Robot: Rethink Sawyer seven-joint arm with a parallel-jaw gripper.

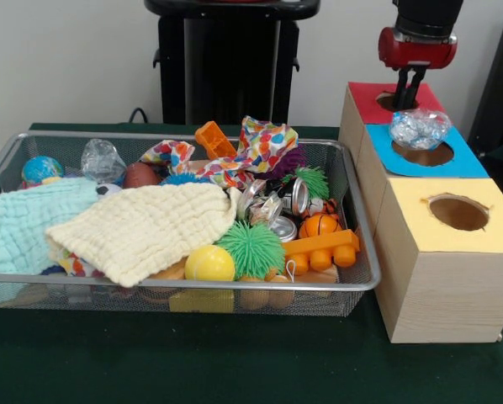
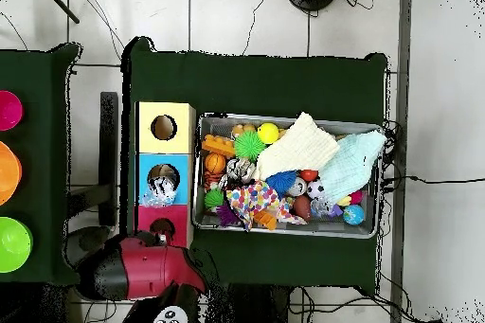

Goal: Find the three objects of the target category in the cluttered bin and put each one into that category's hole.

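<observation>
Colours and patterns, bin and box

Desk (image 1: 235, 370) dark green; box tops red (image 1: 369, 99), blue (image 1: 470, 164), yellow (image 1: 495, 220); cloths cream (image 1: 146, 229), pale mint (image 1: 20, 227), multicolour dotted (image 1: 260, 151); spiky ball (image 1: 250, 248) green.

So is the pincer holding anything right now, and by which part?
Nothing is held. The pincer hangs over the red hole, apart from the crinkled silver ball, which rests on the blue hole's rim.
</observation>
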